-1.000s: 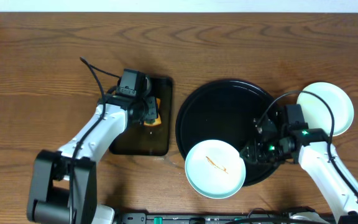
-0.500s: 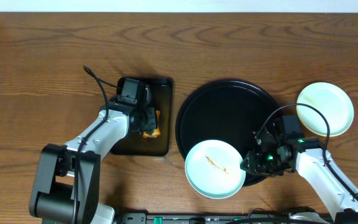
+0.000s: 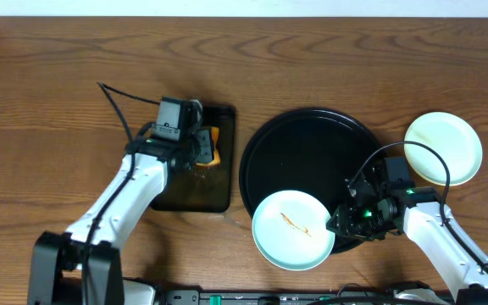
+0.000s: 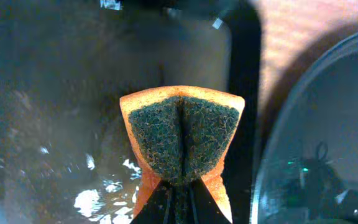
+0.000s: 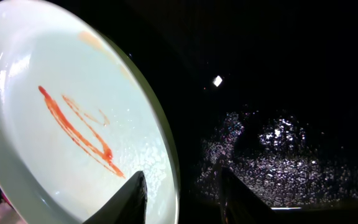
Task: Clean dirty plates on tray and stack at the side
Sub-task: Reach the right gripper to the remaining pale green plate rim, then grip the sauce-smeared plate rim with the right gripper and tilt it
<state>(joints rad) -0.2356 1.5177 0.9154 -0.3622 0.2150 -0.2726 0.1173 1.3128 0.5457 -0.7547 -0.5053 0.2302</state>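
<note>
A pale mint-white plate (image 3: 293,229) with an orange-brown sauce smear lies over the front rim of the round black tray (image 3: 307,135). In the right wrist view the plate (image 5: 61,118) looks tilted. My right gripper (image 3: 340,224) is at its right edge. Its fingers (image 5: 179,186) straddle the rim with gaps on both sides, open. A clean pale yellow plate lies right of the tray. My left gripper (image 3: 200,151) is shut on an orange sponge with a dark scrub face (image 4: 180,140).
A smaller rectangular black tray (image 3: 195,182), wet inside (image 4: 61,143), lies left of the round tray, under the sponge. The round tray's surface is wet (image 5: 272,149). Wooden table all around; a white wall edge runs along the back.
My left gripper lifted the sponge a little higher over the rectangular tray. My right arm shifted slightly forward a second ago, then stayed still. The plate has not moved.
</note>
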